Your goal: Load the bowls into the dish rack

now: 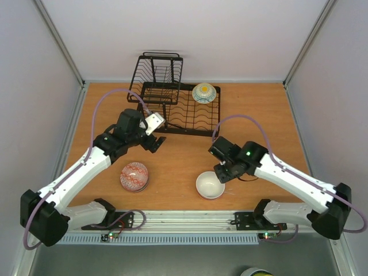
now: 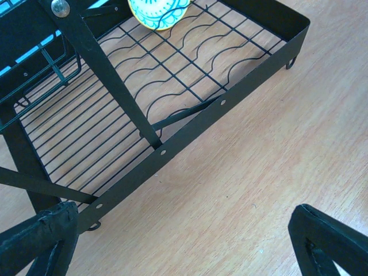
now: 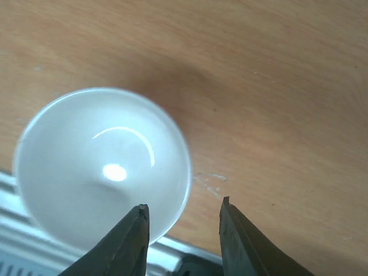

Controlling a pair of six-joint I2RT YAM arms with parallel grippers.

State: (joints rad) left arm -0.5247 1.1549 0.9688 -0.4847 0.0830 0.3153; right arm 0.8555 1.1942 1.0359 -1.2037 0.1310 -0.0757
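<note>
Dish rack [image 1: 172,106]: a black wire rack at the far middle of the wooden table [image 1: 259,115], its raised basket section on the far left side.
Teal-rimmed bowl [image 1: 203,92]: a cream bowl with a yellow centre, standing in the far right corner of the rack's low slotted section; the left wrist view shows it [image 2: 158,12] on the wavy wires.
Red-and-white bowl [image 1: 134,176]: lies on the table near the front edge, left of centre, well apart from the rack.
Pale plain bowl [image 1: 210,185]: sits upright on the table near the front edge, right of centre.
Left gripper [image 1: 156,142]: hangs just in front of the rack's near left wall; its fingers [image 2: 40,236] are spread wide, with only bare wood between them.
Right gripper [image 3: 184,230]: poised over the pale plain bowl [image 3: 100,167], jaws parted and straddling its right-hand rim, one finger above the inside, the other outside it; contact cannot be told.
</note>
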